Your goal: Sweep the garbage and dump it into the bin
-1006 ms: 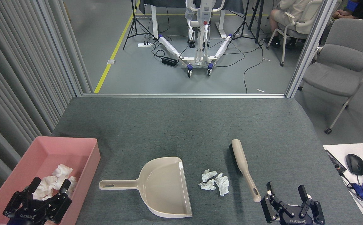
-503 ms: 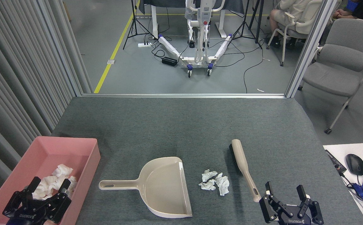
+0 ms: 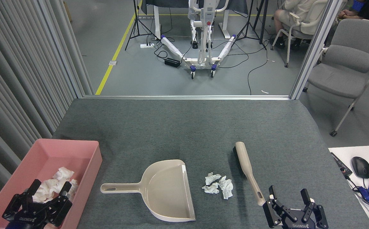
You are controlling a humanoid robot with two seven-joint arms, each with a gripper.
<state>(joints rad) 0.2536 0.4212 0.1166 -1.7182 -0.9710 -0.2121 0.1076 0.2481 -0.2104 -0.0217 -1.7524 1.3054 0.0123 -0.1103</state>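
Observation:
A few white tissue wads, the garbage [image 3: 219, 186], lie on the grey table between the beige dustpan [image 3: 168, 190] and a beige hand brush [image 3: 248, 172]. More wads [image 3: 60, 181] rest inside the pink bin [image 3: 86, 149] at the left front. My left gripper [image 3: 50, 187] is open over the bin's near end, holding nothing. At the front right, my right gripper [image 3: 288, 193] stands open and empty, just right of the brush handle's tip. The dustpan's mouth faces the loose wads.
The grey table [image 3: 184, 127] ends at a rail at the back. A white side desk [image 3: 359, 156] with a mouse and cables sits at the right. Grey slats [image 3: 19, 79] line the left. A grey chair [image 3: 346, 66] and a seated person are beyond.
My right gripper has stayed almost in place. My left gripper has barely moved. The tissue, dustpan and brush lie as before.

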